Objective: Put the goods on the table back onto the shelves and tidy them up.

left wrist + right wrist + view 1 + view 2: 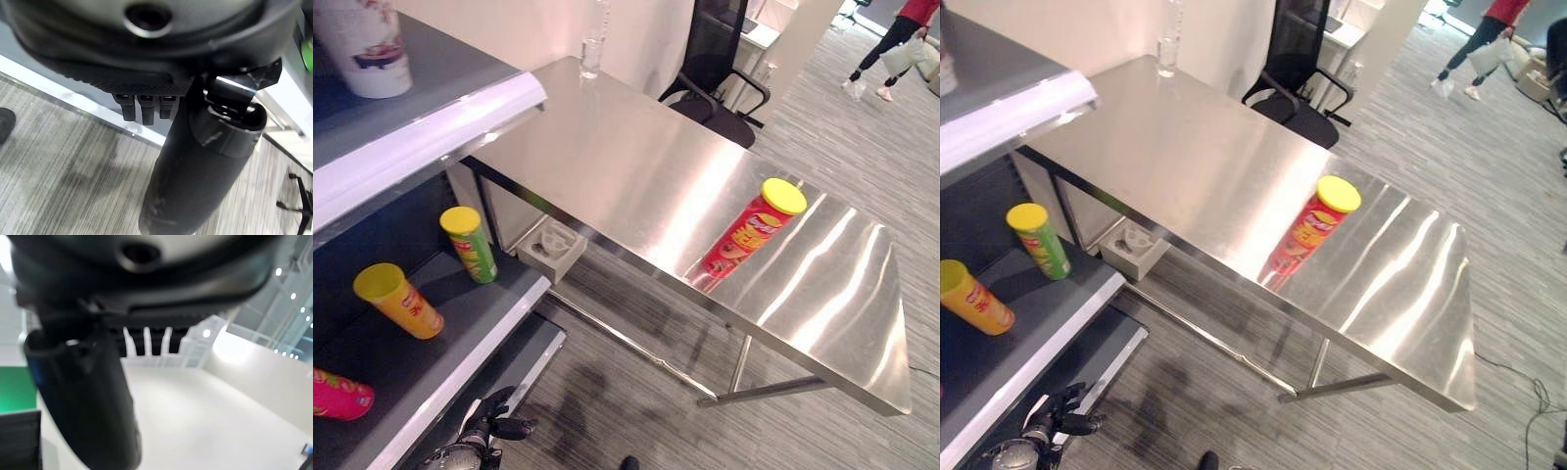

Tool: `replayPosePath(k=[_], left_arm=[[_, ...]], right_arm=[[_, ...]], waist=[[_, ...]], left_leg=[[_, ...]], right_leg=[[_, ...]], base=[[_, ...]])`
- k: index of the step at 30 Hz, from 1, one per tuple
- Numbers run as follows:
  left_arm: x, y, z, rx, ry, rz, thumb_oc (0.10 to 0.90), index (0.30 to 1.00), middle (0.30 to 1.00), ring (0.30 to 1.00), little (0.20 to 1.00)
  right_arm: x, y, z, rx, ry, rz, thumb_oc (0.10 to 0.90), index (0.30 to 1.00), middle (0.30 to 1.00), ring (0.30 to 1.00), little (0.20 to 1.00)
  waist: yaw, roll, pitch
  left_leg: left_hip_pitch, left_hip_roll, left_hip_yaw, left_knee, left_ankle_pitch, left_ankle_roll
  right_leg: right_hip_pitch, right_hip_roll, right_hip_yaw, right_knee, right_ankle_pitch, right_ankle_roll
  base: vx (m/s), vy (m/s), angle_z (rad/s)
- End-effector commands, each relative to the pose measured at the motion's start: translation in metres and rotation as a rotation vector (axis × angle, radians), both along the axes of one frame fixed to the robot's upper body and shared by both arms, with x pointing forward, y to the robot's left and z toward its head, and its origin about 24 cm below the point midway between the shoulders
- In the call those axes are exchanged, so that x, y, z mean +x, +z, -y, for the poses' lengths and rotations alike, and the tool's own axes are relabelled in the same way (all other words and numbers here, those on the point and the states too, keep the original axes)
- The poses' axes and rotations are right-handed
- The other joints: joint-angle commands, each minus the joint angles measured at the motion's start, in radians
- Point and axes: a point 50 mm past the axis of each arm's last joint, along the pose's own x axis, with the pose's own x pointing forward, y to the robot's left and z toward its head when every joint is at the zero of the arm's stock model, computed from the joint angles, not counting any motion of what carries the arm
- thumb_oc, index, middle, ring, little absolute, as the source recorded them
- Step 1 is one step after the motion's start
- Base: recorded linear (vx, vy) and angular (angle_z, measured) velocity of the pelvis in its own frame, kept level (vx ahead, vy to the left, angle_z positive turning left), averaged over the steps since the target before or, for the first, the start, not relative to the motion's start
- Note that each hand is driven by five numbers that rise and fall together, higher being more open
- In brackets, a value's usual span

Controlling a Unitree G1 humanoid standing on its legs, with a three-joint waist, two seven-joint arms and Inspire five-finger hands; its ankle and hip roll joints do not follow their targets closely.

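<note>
While one red chip can (pixel 750 229) waits on the steel surface (pixel 607 147), neither hand holds anything.
Yellow-lidded, the can stands right of centre, long axis leaning toward upper right. The left hand (pixel 489 423), at bottom left beside the shelf (pixel 470 348), is the nearer, well apart from the can; its fingers (pixel 142 107) hang loosely bent, gripping nothing. The right hand (pixel 98 396) points its relaxed fingers (pixel 154 340) into open room. Green (pixel 470 245), orange (pixel 399 301) and pink (pixel 337 394) cans occupy the shelf; grey striped carpet (pixel 822 127) and an office chair (pixel 715 69) lie behind.
</note>
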Motion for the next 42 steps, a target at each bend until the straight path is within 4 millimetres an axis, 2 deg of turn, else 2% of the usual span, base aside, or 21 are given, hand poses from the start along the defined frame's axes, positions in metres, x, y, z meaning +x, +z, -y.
replayPosePath(k=[1,3,5,7,8,9,10,11,12,13,15,16,17,18,19,21,24,25,29,37,42], left_arm=[[0.024,0.008,0.005,-0.005,-0.013,0.086,0.8,0.9,0.9,0.9,0.9],[0.016,0.001,0.009,-0.022,-0.002,0.052,0.8,0.9,0.9,0.9,0.9],[0.008,-0.003,0.012,-0.021,-0.017,0.017,0.8,0.9,0.9,0.9,0.9],[0.013,0.001,0.009,-0.007,-0.037,0.031,0.8,0.9,0.9,0.9,0.9],[0.013,0.001,0.009,-0.007,-0.037,0.031,0.8,0.9,0.9,0.9,0.9],[0.019,0.005,0.008,0.004,-0.052,0.045,0.8,0.9,0.9,0.9,0.9],[0.023,0.009,0.004,0.019,-0.053,0.06,0.8,0.9,0.9,0.9,0.9],[0.023,0.009,0.004,0.019,-0.052,0.06,0.8,0.9,0.9,0.9,0.9],[0.031,0.013,0.003,0.027,-0.055,0.082,0.8,0.9,0.9,0.9,0.9],[0.034,0.014,0.004,0.022,-0.055,0.093,0.8,0.9,0.9,0.9,0.9],[0.031,0.011,0.008,0.003,-0.059,0.082,0.8,0.9,0.9,0.9,0.9],[0.028,0.008,0.01,-0.003,-0.056,0.069,0.8,0.9,0.9,0.9,0.9],[0.024,0.005,0.012,-0.01,-0.049,0.053,0.8,0.9,0.9,0.9,0.9],[0.018,0.002,0.013,-0.023,-0.034,0.037,0.8,0.9,0.9,0.9,0.9],[0.018,0.002,0.013,-0.023,-0.034,0.037,0.8,0.9,0.9,0.9,0.9],[0.01,-0.006,0.018,-0.04,-0.048,-0.008,0.8,0.9,0.9,0.9,0.9],[0.006,-0.009,0.021,-0.042,-0.064,-0.034,0.8,0.9,0.9,0.9,0.9],[0.007,-0.01,0.023,-0.044,-0.072,-0.036,0.8,0.9,0.9,0.9,0.9],[0.009,-0.01,0.027,-0.042,-0.101,-0.036,0.8,0.9,0.9,0.9,0.9],[0.014,-0.01,0.031,-0.026,-0.142,-0.041,0.8,0.9,0.9,0.9,0.9],[0.016,-0.01,0.034,-0.024,-0.154,-0.04,0.8,0.9,0.9,0.9,0.9]], right_arm=[[-0.023,0.046,-0.003,-0.009,0.034,0.262,0.8,0.9,0.9,0.9,0.9],[-0.014,0.039,-0.001,0.04,0.043,0.25,0.8,0.9,0.9,0.9,0.9],[-0.008,0.029,-0.001,0.084,0.054,0.234,0.8,0.9,0.9,0.9,0.9],[0.001,0.023,-0.004,0.116,0.086,0.212,0.8,0.9,0.9,0.9,0.9],[0.001,0.023,-0.005,0.116,0.087,0.212,0.8,0.9,0.9,0.9,0.9],[0.008,0.02,-0.007,0.129,0.103,0.189,0.8,0.9,0.9,0.9,0.9],[0.017,0.015,-0.012,0.147,0.131,0.165,0.8,0.9,0.9,0.9,0.9],[0.018,0.015,-0.013,0.147,0.132,0.166,0.8,0.9,0.9,0.9,0.9],[0.026,0.01,-0.019,0.147,0.155,0.131,0.8,0.9,0.9,0.9,0.9],[0.027,0.01,-0.02,0.146,0.158,0.123,0.8,0.9,0.9,0.9,0.9],[0.031,0.006,-0.023,0.164,0.202,0.111,0.8,0.9,0.9,0.9,0.9],[0.033,0.0,-0.025,0.178,0.22,0.095,0.8,0.9,0.9,0.9,0.9],[0.036,-0.005,-0.025,0.195,0.231,0.076,0.8,0.9,0.9,0.9,0.9],[0.04,-0.019,-0.029,0.218,0.264,0.033,0.8,0.9,0.9,0.9,0.9],[0.039,-0.019,-0.029,0.219,0.264,0.033,0.8,0.9,0.9,0.9,0.9],[0.047,-0.038,-0.036,0.217,0.294,-0.072,0.8,0.9,0.9,0.9,0.9],[0.051,-0.053,-0.046,0.175,0.316,-0.161,0.8,0.9,0.9,0.9,0.9],[0.05,-0.056,-0.049,0.162,0.322,-0.179,0.8,0.9,0.9,0.9,0.9],[0.052,-0.068,-0.056,0.156,0.355,-0.23,0.8,0.9,0.9,0.9,0.9],[0.059,-0.074,-0.082,0.101,0.442,-0.265,0.8,0.9,0.9,0.9,0.9],[0.062,-0.076,-0.097,0.04,0.415,-0.269,0.8,0.9,0.9,0.9,0.9]], waist=[[0.011,-0.003,-0.003],[0.026,0.02,-0.008],[0.024,0.038,-0.02],[0.024,0.049,-0.013],[0.024,0.049,-0.013],[0.018,0.052,-0.004],[0.026,0.065,0.004],[0.026,0.064,0.004],[0.039,0.062,-0.004],[0.037,0.058,-0.012],[0.049,0.047,-0.057],[0.055,0.034,-0.067],[0.059,0.037,-0.075],[0.064,0.034,-0.08],[0.064,0.034,-0.079],[0.066,0.053,-0.086],[0.064,0.06,-0.08],[0.062,0.069,-0.081],[0.065,0.081,-0.08],[0.081,0.094,-0.079],[0.089,0.098,-0.079]], left_leg=[[-0.021,-0.109,-0.132,-0.147,-0.037,0.043],[0.011,-0.192,-0.213,-0.192,-0.09,0.069],[0.058,-0.215,-0.179,-0.256,-0.09,0.086],[0.076,-0.222,-0.15,-0.293,-0.06,0.104],[0.076,-0.223,-0.149,-0.294,-0.059,0.104],[0.082,-0.224,-0.142,-0.313,-0.049,0.11],[0.094,-0.206,-0.117,-0.323,-0.048,0.118],[0.095,-0.206,-0.116,-0.323,-0.048,0.118],[0.094,-0.205,-0.115,-0.332,-0.051,0.117],[0.092,-0.216,-0.122,-0.338,-0.05,0.117],[0.102,-0.234,-0.13,-0.344,-0.068,0.101],[0.097,-0.234,-0.105,-0.334,-0.048,0.099],[0.106,-0.228,-0.117,-0.334,-0.057,0.089],[0.109,-0.214,-0.093,-0.325,-0.041,0.085],[0.11,-0.213,-0.093,-0.325,-0.041,0.084],[0.128,-0.196,-0.119,-0.328,-0.052,0.066],[0.127,-0.188,-0.114,-0.326,-0.03,0.067],[0.136,-0.184,-0.136,-0.331,-0.044,0.057],[0.135,-0.182,-0.143,-0.34,-0.032,0.052],[0.134,-0.198,-0.162,-0.354,-0.029,0.055],[0.132,-0.207,-0.172,-0.358,-0.03,0.059]], right_leg=[[-0.028,-0.022,0.063,0.053,-0.192,0.127],[-0.038,-0.038,0.112,0.086,-0.177,0.146],[-0.064,-0.065,0.104,0.136,-0.157,0.163],[-0.114,-0.105,0.091,0.266,-0.153,0.194],[-0.116,-0.106,0.092,0.268,-0.154,0.194],[-0.148,-0.115,0.109,0.328,-0.15,0.213],[-0.171,-0.175,0.092,0.389,-0.144,0.216],[-0.172,-0.176,0.093,0.391,-0.145,0.216],[-0.158,-0.235,0.063,0.37,-0.096,0.202],[-0.139,-0.243,0.058,0.326,-0.081,0.204],[-0.077,-0.23,0.052,0.186,-0.088,0.226],[-0.055,-0.221,0.04,0.133,-0.061,0.225],[-0.039,-0.206,0.048,0.105,-0.065,0.232],[-0.021,-0.19,0.031,0.073,-0.063,0.221],[-0.02,-0.19,0.031,0.072,-0.063,0.221],[0.007,-0.168,0.017,0.061,-0.108,0.214],[0.015,-0.162,-0.008,0.064,-0.118,0.192],[0.028,-0.157,-0.003,0.062,-0.135,0.198],[0.043,-0.162,-0.023,0.059,-0.138,0.194],[0.057,-0.182,-0.047,0.061,-0.134,0.194],[0.06,-0.193,-0.055,0.066,-0.132,0.195]], base=[[-0.04,0.216,-1.05],[0.1,0.311,-1.21],[0.06,0.308,-0.82],[-0.01,0.171,-0.78],[-0.06,0.09,-0.93],[-0.18,0.052,-0.58],[-0.18,0.051,-0.44],[-0.22,-0.046,-0.61],[-0.09,-0.057,-0.57],[-0.08,-0.059,-0.23],[0.08,-0.026,0.08],[0.11,-0.082,-0.08],[0.0,-0.15,-0.22],[0.04,-0.085,-0.3],[-0.01,-0.073,-0.32],[0.04,-0.027,-0.04],[0.0,-0.025,0.13],[0.07,0.005,0.16],[0.03,0.012,0.19],[0.02,0.025,0.2],[0.02,0.019,0.1]])
